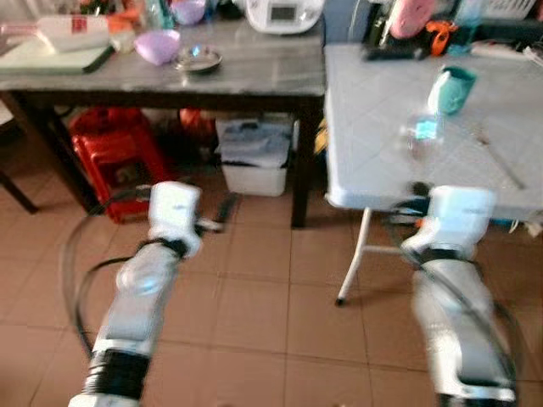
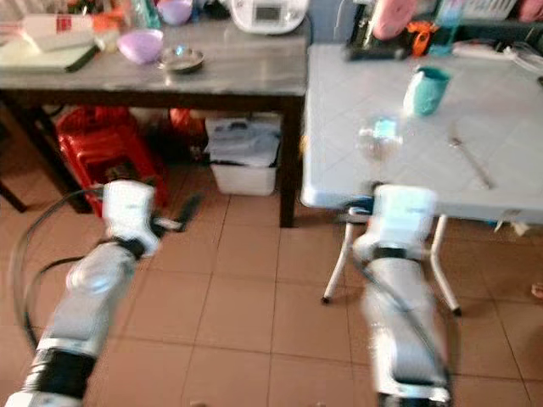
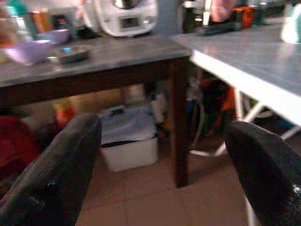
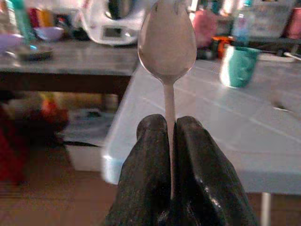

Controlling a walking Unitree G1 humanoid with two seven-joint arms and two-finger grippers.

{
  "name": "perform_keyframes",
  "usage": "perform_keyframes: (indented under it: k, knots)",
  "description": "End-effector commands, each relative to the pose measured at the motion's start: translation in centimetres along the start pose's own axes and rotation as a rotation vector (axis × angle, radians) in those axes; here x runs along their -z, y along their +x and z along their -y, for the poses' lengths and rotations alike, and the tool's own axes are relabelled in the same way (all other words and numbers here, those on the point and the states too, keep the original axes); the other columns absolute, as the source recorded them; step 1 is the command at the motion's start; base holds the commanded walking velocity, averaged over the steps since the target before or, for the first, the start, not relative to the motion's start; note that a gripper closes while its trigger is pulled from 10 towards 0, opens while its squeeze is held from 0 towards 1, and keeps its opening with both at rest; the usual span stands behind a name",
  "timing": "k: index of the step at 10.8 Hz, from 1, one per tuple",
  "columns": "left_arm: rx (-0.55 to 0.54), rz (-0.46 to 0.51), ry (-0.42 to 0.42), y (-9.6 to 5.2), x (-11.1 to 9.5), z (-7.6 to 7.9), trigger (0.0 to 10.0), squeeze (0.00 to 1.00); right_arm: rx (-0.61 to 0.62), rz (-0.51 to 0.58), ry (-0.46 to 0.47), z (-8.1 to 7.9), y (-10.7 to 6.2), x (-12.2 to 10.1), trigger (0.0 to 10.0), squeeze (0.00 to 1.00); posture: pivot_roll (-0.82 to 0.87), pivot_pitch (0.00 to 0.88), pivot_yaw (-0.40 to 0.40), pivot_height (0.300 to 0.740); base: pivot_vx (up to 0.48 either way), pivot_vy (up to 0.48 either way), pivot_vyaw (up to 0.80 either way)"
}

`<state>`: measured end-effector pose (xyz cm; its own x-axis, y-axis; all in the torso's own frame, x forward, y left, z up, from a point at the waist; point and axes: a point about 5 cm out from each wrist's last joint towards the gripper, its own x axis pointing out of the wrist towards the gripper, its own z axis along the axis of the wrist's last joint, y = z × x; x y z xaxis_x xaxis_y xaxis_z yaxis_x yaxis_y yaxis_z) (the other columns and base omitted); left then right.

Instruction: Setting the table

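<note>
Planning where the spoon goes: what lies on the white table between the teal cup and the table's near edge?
A piece of cutlery lies there, nearer the edge than the teal cup; the rest of the white table is bare, in the right eye view.

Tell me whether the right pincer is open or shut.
Shut. In the right wrist view, the right pincer has both black fingers pressed against a spoon handle.

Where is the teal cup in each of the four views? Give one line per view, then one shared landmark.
Left eye: cup upper right, on the white table.
Right eye: cup upper right, same table.
Left wrist: cup cut by the picture's edge, on that table.
Right wrist: cup on that table, beyond the spoon.
Landmark: white cooker on the dark table.
</note>
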<state>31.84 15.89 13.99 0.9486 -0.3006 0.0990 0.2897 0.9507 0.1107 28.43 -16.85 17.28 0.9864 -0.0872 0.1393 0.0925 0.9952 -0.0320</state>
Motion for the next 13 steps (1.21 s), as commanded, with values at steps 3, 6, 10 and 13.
perform_keyframes:
  k: [3,6,10,13]
  knots:
    - [0.018,0.007,-0.011,0.2,-0.1,0.7,10.0,0.00,0.008,0.036,-0.025,0.3,-0.1,-0.9,10.0,0.00,-0.03,0.106,0.043,0.740,0.000,0.303,0.00]
    - [0.018,0.008,-0.018,0.3,-0.1,0.8,10.0,0.00,0.010,0.036,-0.026,0.3,0.0,-0.9,10.0,0.00,-0.04,0.106,0.045,0.740,0.000,0.205,0.00]
    - [0.094,0.031,-0.082,0.1,-0.5,1.5,10.0,0.00,0.007,0.036,-0.033,0.2,-0.1,-0.9,10.0,0.00,-0.04,0.108,0.046,0.740,0.157,0.000,0.00]
    - [0.109,0.033,-0.099,0.0,-0.6,1.6,10.0,0.00,0.004,0.034,-0.033,0.1,-0.1,-0.9,10.0,0.00,-0.04,0.110,0.047,0.740,0.420,0.000,0.00]
